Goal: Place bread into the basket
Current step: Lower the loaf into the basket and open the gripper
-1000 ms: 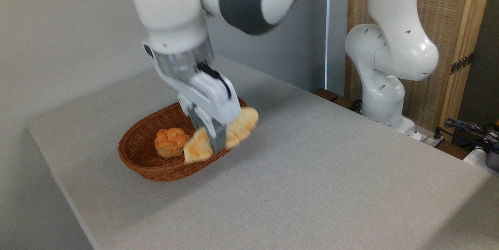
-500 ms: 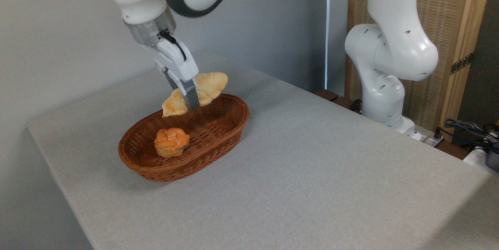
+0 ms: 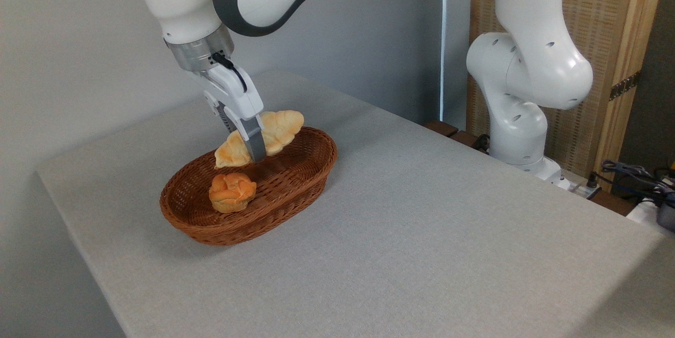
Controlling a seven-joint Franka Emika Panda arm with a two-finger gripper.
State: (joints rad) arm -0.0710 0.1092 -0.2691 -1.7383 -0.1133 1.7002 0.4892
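The long pale golden braided bread (image 3: 278, 129) hangs tilted above the far half of the oval reddish-brown wicker basket (image 3: 295, 185), its left tip lower than its right. My gripper (image 3: 254, 151) is shut on the bread's middle, the near grey finger (image 3: 255, 143) crossing its front. The loaf's underside and the far finger are hidden.
A small round orange-brown knotted bun (image 3: 232, 192) lies inside the basket near its front left. The arm's white base (image 3: 519, 116) stands at the table's far right edge, with cables (image 3: 633, 174) beyond it. The grey table (image 3: 422, 232) ends close to the basket's left.
One second ago the gripper held the bread at the basket's near right rim. It swung back over the basket, then sank slightly in the last half second.
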